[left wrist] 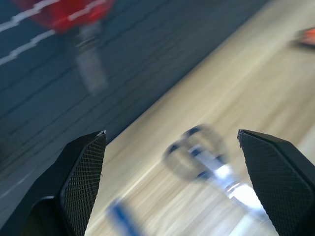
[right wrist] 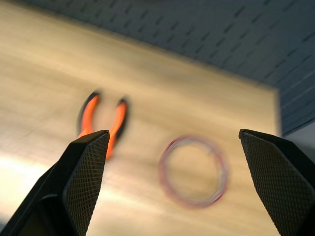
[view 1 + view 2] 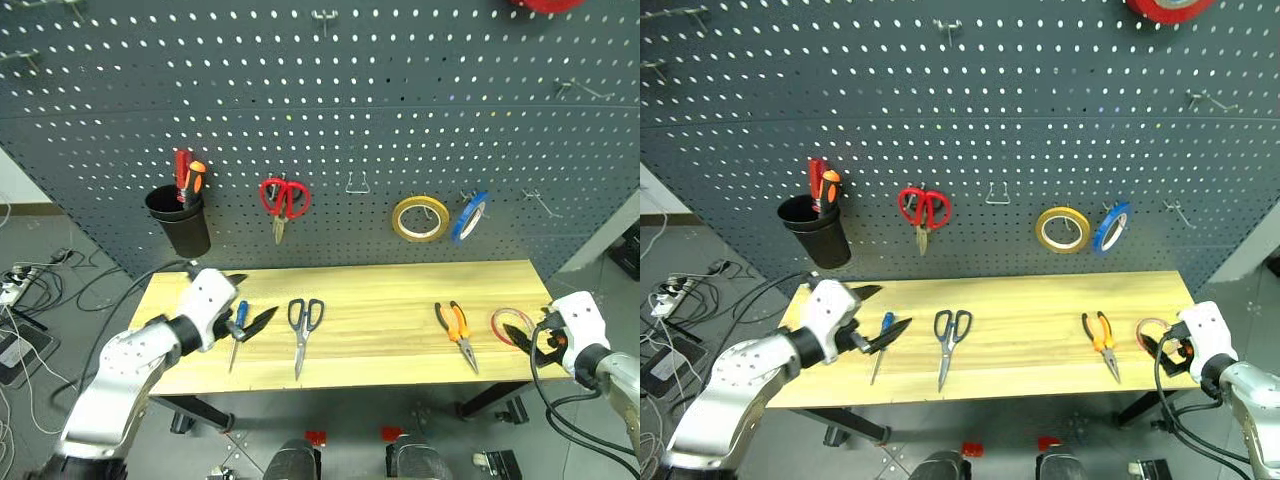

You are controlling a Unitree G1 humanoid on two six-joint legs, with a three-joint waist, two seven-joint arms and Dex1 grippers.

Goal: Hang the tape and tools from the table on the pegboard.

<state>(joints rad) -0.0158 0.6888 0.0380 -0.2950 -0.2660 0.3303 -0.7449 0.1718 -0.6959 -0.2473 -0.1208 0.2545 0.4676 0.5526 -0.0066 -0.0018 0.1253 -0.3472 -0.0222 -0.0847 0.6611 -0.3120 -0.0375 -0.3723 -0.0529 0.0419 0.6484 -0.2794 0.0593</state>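
Tape (image 3: 511,324) flat on worktop (image 3: 380,300) right of pliers (image 3: 456,330), right gripper (image 3: 527,341) spread wide over it for pickup, left gripper (image 3: 247,302) also empty.

The left arm reaches in from the lower left, its white forearm bent at the elbow and angled up toward the middle. The left gripper (image 3: 245,305) points forward and to the right, slightly downward, its two black fingers (image 1: 83,172) spread wide with nothing between them. The right arm comes in from the lower right corner, cables trailing from its wrist. The right gripper (image 3: 524,338) points forward and tilts down, its fingers (image 2: 86,172) likewise spread wide and holding nothing.
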